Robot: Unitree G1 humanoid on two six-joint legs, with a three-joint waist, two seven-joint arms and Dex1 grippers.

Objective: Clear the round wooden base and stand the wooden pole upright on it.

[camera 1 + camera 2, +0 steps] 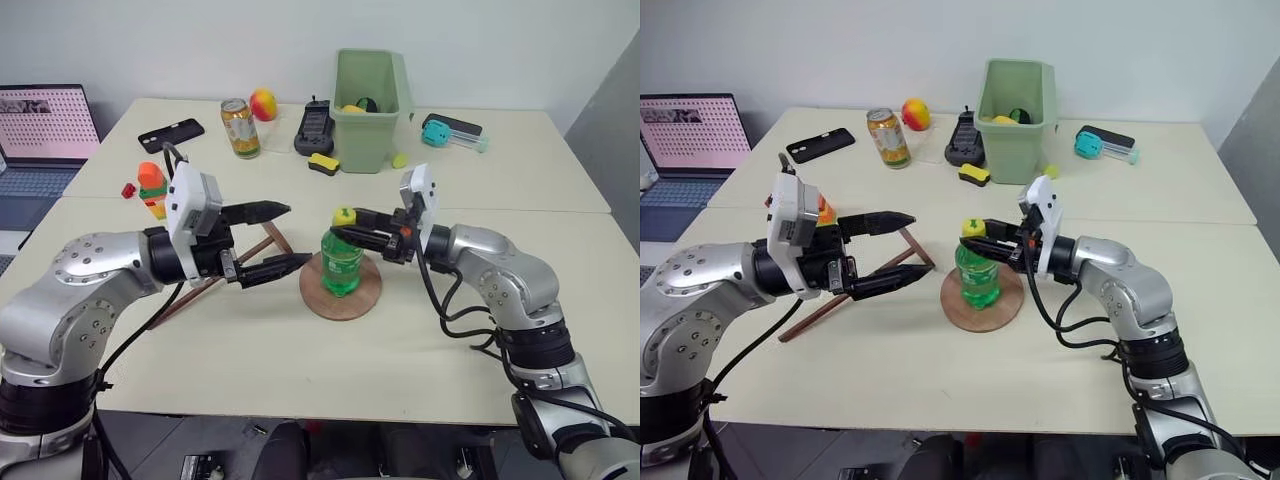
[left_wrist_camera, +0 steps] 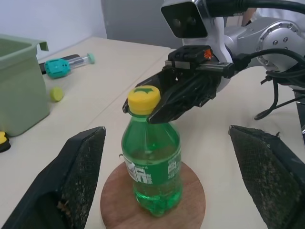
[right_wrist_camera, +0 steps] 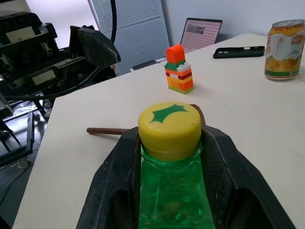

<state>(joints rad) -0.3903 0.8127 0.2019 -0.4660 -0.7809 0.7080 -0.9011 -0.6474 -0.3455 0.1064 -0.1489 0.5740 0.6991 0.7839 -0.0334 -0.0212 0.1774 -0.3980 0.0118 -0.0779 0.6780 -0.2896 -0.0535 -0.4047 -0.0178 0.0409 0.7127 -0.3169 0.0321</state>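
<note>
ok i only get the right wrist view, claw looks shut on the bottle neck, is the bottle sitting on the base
Observer: Yes, the green bottle stands upright near the middle of the round wooden base.
Operator: where's the left claw
Observer: The left claw is open at the bottle's left, not touching it.
Operator: and the pole
Observer: The wooden pole lies on the table left of the base, partly behind the left arm.
</note>
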